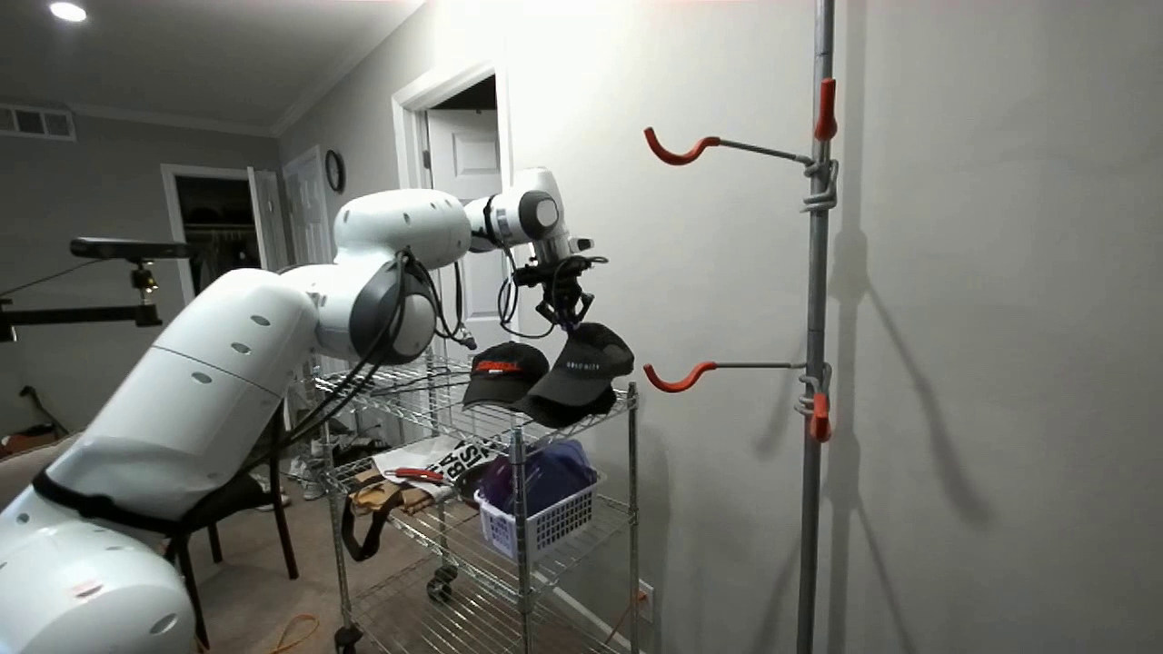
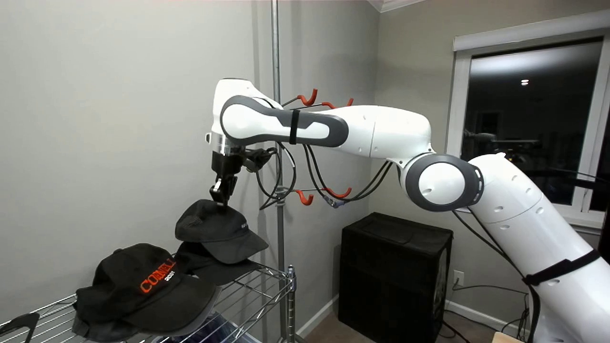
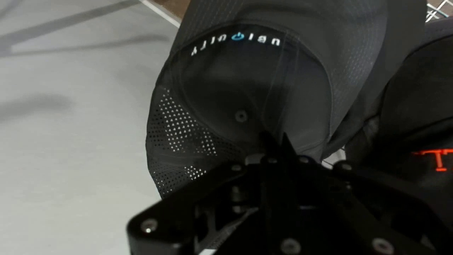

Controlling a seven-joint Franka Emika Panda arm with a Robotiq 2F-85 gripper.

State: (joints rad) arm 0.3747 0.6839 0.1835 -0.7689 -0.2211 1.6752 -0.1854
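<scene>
Your tool (image 3: 276, 139), pointing downward, is narrow: its fingertips pinch a fold of cloth at the crown of the upper cap (image 2: 209, 226). That cap, dark with a short line of pale lettering across its front, lies directly below the tool, its brim slanting downward. Farther beneath the tool, the lower cap (image 2: 231, 272) sits on the wire counter (image 2: 291, 286), with part of its brim showing. Because dark cloth meets dark cloth here, you cannot be sure from these views whether the two caps touch.

As to progress, the grasp can be judged complete, since the fold runs straight to the fingertips in the wrist view; a clear separation of the upper cap from the lower cap is not yet shown, and in both exterior views you find the one directly over the other.

Beside and below the tool, the Cornell cap (image 2: 128, 276), marked in orange, is carried by the same counter, apart from the fingertips. Off to the side of the tool, in an exterior view, a metal pole (image 1: 817, 300) carries red hooks (image 1: 670, 389) at two heights. Well beneath the tool, at a lower level, stands a white basket (image 1: 559, 527).
</scene>
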